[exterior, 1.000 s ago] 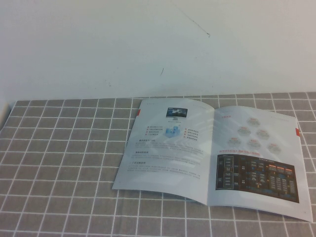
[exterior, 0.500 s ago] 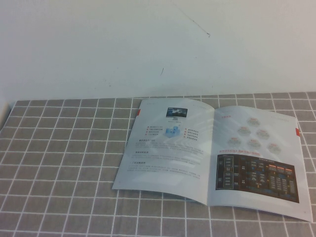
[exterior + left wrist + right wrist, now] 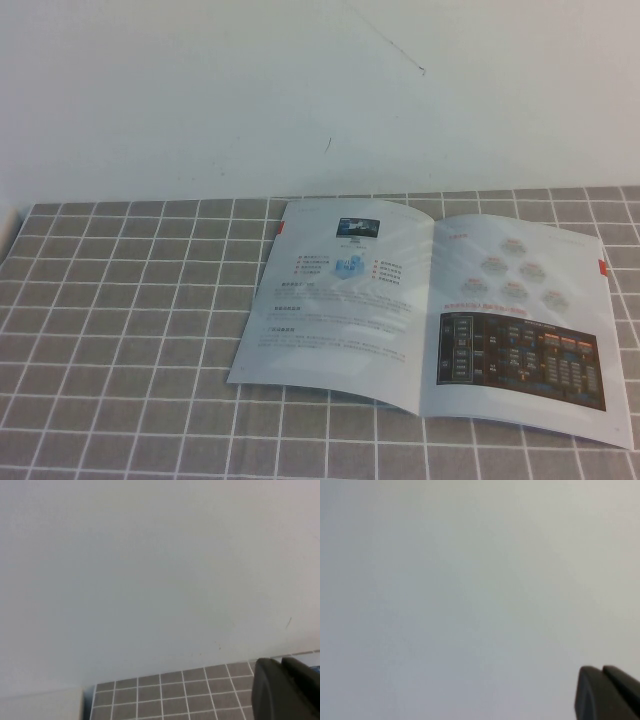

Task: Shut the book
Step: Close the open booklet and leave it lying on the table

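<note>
An open booklet (image 3: 430, 320) lies flat on the grey checked tablecloth (image 3: 120, 300), right of centre in the high view. Its left page (image 3: 340, 300) carries text and small pictures; its right page (image 3: 520, 320) carries diagrams and a dark chart. Neither arm shows in the high view. The left wrist view has my left gripper (image 3: 281, 661) above the cloth near the wall, its two dark fingers pressed together with nothing between them. The right wrist view has my right gripper (image 3: 602, 669) against bare wall, its fingers also together and empty.
A white wall (image 3: 200, 100) rises directly behind the table's far edge. A pale object (image 3: 42, 705) sits at the cloth's far left corner in the left wrist view. Bare cloth spreads to the left of the booklet.
</note>
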You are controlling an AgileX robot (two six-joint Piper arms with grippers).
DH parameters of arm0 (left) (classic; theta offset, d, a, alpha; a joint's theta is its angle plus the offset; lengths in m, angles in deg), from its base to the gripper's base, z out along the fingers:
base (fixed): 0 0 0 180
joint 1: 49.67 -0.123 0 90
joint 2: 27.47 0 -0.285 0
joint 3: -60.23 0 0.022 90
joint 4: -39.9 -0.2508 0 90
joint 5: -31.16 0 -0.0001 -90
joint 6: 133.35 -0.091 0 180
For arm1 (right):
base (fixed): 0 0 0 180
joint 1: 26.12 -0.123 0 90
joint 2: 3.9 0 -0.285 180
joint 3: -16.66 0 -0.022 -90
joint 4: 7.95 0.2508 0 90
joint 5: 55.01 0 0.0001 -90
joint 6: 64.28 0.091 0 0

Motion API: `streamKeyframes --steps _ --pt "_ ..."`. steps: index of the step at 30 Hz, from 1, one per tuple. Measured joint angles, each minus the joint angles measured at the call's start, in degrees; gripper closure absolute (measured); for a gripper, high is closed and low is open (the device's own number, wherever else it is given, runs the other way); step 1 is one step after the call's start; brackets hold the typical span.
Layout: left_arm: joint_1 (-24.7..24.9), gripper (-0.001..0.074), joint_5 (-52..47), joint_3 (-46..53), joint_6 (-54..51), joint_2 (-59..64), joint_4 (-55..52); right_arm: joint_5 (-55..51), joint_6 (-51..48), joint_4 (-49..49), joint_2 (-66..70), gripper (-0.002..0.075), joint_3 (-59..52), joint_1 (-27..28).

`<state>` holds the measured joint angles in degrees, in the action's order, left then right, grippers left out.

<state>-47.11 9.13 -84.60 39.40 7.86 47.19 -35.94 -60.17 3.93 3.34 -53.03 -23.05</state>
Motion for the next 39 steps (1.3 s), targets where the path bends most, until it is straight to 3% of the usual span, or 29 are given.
streamKeyframes --steps 9,14,18,26,31,39 --pt "0.0 0.0738 -6.7 -5.15 -1.06 12.75 3.31 -32.7 -2.82 -4.84 14.03 0.0727 21.93 0.0" --pt "0.0 0.0738 -5.29 -6.04 -2.44 21.42 12.53 -42.99 -15.35 1.04 26.52 0.0727 30.23 0.0" --pt "0.0 0.0738 -1.3 -6.04 -12.83 28.96 25.42 -48.93 -31.55 12.97 39.13 0.0727 34.59 0.0" --pt "0.0 0.0738 2.12 -7.42 -30.25 47.48 43.79 -50.44 -52.79 30.64 63.4 0.0727 38.26 0.0" --pt "1.83 0.0738 0.94 -11.46 -34.57 57.07 45.51 -49.75 -61.71 37.03 76.52 0.0727 38.31 0.0" --pt "11.59 0.0738 8.59 -18.08 -37.52 69.95 41.9 -48.42 -69.09 42.61 88.88 0.0727 39.9 -0.11"
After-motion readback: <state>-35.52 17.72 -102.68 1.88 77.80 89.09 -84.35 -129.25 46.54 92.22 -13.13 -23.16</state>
